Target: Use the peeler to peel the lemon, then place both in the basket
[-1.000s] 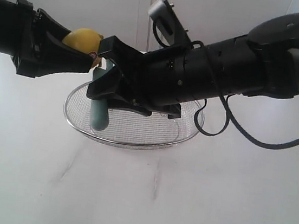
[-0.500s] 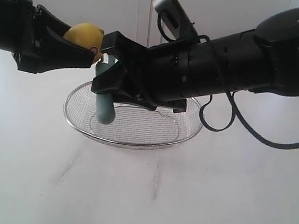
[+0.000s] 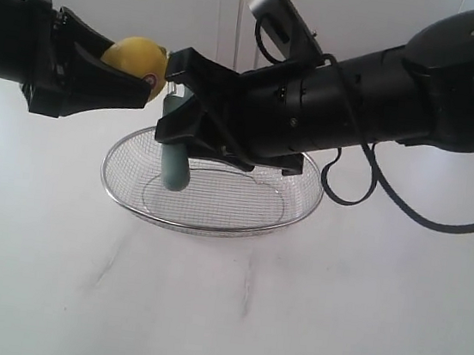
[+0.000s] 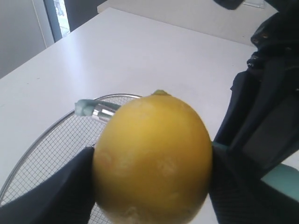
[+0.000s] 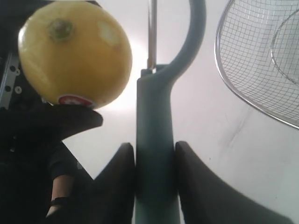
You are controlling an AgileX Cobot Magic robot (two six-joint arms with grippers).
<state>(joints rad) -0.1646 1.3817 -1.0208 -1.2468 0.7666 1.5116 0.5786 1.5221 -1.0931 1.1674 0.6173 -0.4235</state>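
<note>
The yellow lemon [image 3: 135,59] hangs in the air above the wire basket [image 3: 206,217], clamped in my left gripper [image 3: 145,80]. Up close, the lemon [image 4: 152,161] fills the left wrist view between both black fingers. My right gripper [image 3: 180,114] is shut on the teal handle of the peeler [image 3: 173,165], whose handle hangs down over the basket. In the right wrist view the peeler [image 5: 156,140] stands between the fingers, its metal blade beside the lemon [image 5: 74,53], which carries a red sticker.
The basket rim [image 5: 243,100] lies on a white marbled table [image 3: 229,315]. Both black arms meet above the basket. A pale wall stands behind.
My right gripper has risen a little and shifted right with the peeler, bringing the blade head up beside the lemon. The left arm and lemon have barely moved.
</note>
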